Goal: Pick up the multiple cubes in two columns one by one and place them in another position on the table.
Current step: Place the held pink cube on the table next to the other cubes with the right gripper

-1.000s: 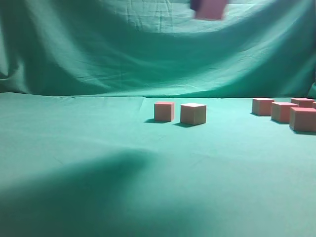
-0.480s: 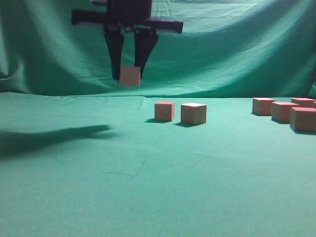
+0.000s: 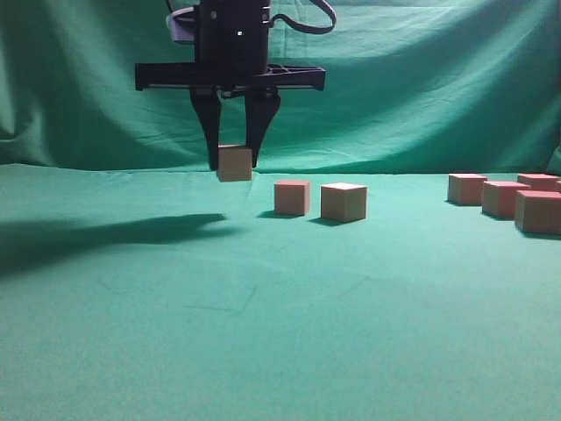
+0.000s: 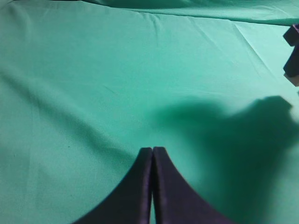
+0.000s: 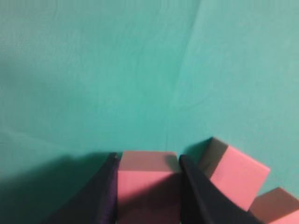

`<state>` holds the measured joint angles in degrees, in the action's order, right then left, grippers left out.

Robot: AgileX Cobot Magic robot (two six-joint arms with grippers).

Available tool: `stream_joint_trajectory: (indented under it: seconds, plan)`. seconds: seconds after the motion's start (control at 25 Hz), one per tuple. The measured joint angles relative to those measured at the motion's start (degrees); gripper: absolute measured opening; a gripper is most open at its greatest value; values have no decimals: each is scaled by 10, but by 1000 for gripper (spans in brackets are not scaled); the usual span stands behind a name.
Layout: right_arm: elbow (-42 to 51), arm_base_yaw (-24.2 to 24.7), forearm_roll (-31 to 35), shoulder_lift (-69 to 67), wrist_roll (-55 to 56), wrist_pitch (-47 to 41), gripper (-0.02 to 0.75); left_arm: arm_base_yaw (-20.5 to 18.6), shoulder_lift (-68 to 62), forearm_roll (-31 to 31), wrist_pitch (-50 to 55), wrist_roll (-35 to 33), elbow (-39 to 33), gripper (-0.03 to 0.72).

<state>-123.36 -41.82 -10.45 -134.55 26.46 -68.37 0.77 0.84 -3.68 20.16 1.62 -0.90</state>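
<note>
The right gripper (image 3: 234, 162) has its black jaws clamped on opposite sides of one small salmon-pink solid cube (image 3: 234, 163), held just above the teal cloth-covered bench (image 3: 263, 333) beside two set-down cubes (image 3: 320, 200) (apparently extending that row). Further cubes (image 3: 508, 198) wait far right. The left gripper (image 4: 153, 151) idles, jaws together.

A green cloth backdrop (image 3: 421, 96) hangs behind the work surface, draped in soft folds and creases; it fills the upper part of the exterior view from edge to edge. Its lower edge meets the surface in a shadowed line.
</note>
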Motion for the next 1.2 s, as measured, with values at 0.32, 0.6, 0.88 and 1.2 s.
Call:
stream_joint_trajectory:
  seconds: [0.32, 0.6, 0.88, 1.2]
  plan:
    - [-3, 0, -4, -21, 22, 21, 255, 0, 0, 0, 0, 0, 0, 0]
    - [-3, 0, -4, -32, 29, 10, 255, 0, 0, 0, 0, 0, 0, 0]
    - [-3, 0, -5, -37, 29, 5, 255, 0, 0, 0, 0, 0, 0, 0]
    - [-3, 0, -5, -37, 17, 15, 255, 0, 0, 0, 0, 0, 0, 0]
